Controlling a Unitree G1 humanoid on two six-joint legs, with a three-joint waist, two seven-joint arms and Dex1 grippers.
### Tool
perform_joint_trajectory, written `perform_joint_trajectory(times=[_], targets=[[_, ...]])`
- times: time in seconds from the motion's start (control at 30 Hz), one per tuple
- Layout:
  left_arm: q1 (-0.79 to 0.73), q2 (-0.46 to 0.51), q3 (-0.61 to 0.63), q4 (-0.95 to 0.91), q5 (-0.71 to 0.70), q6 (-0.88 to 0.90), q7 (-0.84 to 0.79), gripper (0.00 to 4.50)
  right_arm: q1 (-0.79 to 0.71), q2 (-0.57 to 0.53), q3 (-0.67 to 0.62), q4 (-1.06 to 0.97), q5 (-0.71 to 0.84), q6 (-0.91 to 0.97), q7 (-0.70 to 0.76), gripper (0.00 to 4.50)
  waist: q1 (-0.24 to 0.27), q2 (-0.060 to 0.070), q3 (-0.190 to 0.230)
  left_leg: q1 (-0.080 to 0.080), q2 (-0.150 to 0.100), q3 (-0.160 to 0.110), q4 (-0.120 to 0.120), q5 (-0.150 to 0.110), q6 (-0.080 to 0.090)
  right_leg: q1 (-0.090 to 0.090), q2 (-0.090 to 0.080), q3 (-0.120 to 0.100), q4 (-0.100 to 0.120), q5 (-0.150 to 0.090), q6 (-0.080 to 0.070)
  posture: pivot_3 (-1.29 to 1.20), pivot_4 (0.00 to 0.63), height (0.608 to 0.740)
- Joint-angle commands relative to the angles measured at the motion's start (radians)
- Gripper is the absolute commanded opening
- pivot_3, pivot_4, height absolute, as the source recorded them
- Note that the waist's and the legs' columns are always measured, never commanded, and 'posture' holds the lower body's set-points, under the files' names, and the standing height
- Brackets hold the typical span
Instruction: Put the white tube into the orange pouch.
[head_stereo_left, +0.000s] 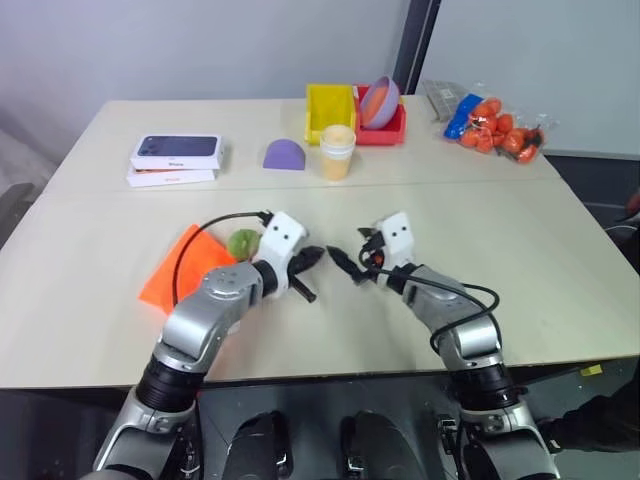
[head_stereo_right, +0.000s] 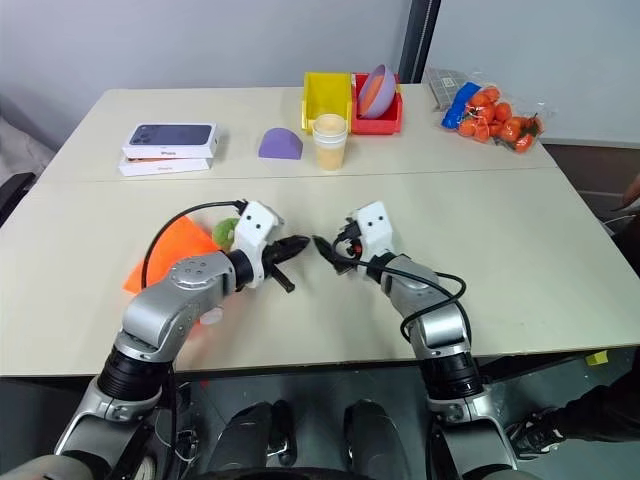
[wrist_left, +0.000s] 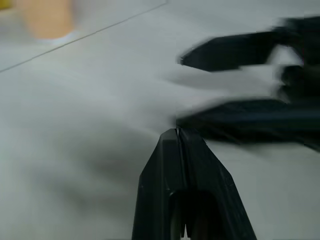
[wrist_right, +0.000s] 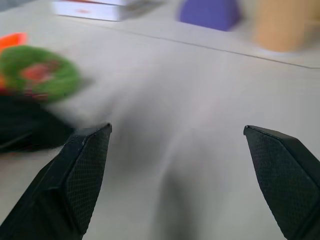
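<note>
The orange pouch (head_stereo_left: 185, 265) lies flat on the table at the left, partly under my left arm. Its round green charm (head_stereo_left: 243, 243) rests at the pouch's right edge and also appears in the right wrist view (wrist_right: 40, 72). My left gripper (head_stereo_left: 315, 257) is shut and empty, hovering just right of the charm above the table centre. Its tips nearly meet my right gripper (head_stereo_left: 350, 255), which faces it with jaws wide open (wrist_right: 177, 130) and nothing between them. The left wrist view has the shut fingers (wrist_left: 176, 132) pointing at the right gripper (wrist_left: 240, 85). The white tube is partly hidden under my left forearm.
Along the far half of the table stand two stacked phone boxes (head_stereo_left: 175, 158), a purple dome (head_stereo_left: 285, 155), a stack of pale orange cups (head_stereo_left: 337, 150), a yellow bin (head_stereo_left: 330, 110), a red bin (head_stereo_left: 395, 130) holding a purple bowl, and a clear bag of orange items (head_stereo_left: 500, 125).
</note>
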Motion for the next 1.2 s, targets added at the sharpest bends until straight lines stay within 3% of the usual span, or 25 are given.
perform_joint_trajectory(times=[0.03,0.17,0.33,0.53,0.77,0.87,1.07,1.2], targets=[[-0.011,-0.010,0.022,-0.015,-0.011,-0.057,-0.029,0.04,-0.020,-0.014,-0.021,-0.022,0.003,-0.026,-0.003,4.39,-0.001,0.000,0.000,0.000,0.000,0.000,0.000,0.000,0.000,0.000,0.000,0.000,0.000,0.000,0.000,0.00,0.150,0.740],[-0.020,-0.009,0.127,0.014,-0.028,-0.038,0.009,1.31,0.002,-0.018,-0.013,-0.032,0.001,-0.029,-0.004,4.39,-0.001,0.000,0.000,0.000,0.000,0.000,0.000,0.000,0.000,0.000,0.000,0.000,0.000,0.000,0.000,0.00,0.150,0.740],[-0.037,0.028,0.183,0.071,0.088,-0.024,0.152,3.94,0.015,-0.012,-0.008,-0.044,0.003,-0.026,-0.008,4.39,0.001,0.000,0.000,0.000,0.000,0.000,0.000,0.000,0.000,0.000,0.000,0.000,0.000,0.000,0.000,0.00,0.150,0.740],[-0.054,0.081,0.199,0.093,0.211,-0.007,0.262,3.94,0.027,-0.012,-0.004,-0.041,0.002,-0.032,-0.004,4.39,0.003,0.000,0.000,0.000,0.000,0.000,0.000,0.000,0.000,0.000,0.000,0.000,0.000,0.000,0.000,0.00,0.150,0.740],[-0.067,0.025,0.290,0.159,0.142,0.188,0.268,3.94,0.033,0.001,0.009,-0.052,0.002,-0.030,-0.008,4.39,0.003,0.000,0.000,0.000,0.000,0.000,0.001,0.000,0.000,0.000,0.001,0.000,0.001,0.000,0.001,0.00,0.150,0.740],[-0.066,-0.002,0.321,0.155,0.090,0.228,0.239,3.05,0.034,0.002,0.007,-0.058,0.003,-0.030,-0.011,4.39,0.003,0.000,0.000,0.000,0.000,0.000,0.001,0.000,0.000,0.000,0.001,0.000,0.001,0.000,0.001,0.00,0.150,0.740],[-0.073,-0.051,0.367,0.119,-0.010,0.239,0.188,0.02,0.037,-0.010,-0.019,-0.071,0.007,-0.033,-0.018,4.39,0.003,0.000,0.000,0.000,0.000,0.000,0.001,0.000,0.000,0.000,0.001,0.000,0.001,0.000,0.001,0.00,0.150,0.740],[-0.084,-0.084,0.340,0.079,-0.086,0.256,0.128,0.02,0.030,-0.019,-0.045,-0.064,0.007,-0.040,-0.028,4.39,0.006,0.000,0.000,0.000,0.000,0.000,0.001,0.000,0.000,0.001,0.000,0.000,0.001,0.000,0.001,0.00,0.150,0.740]])
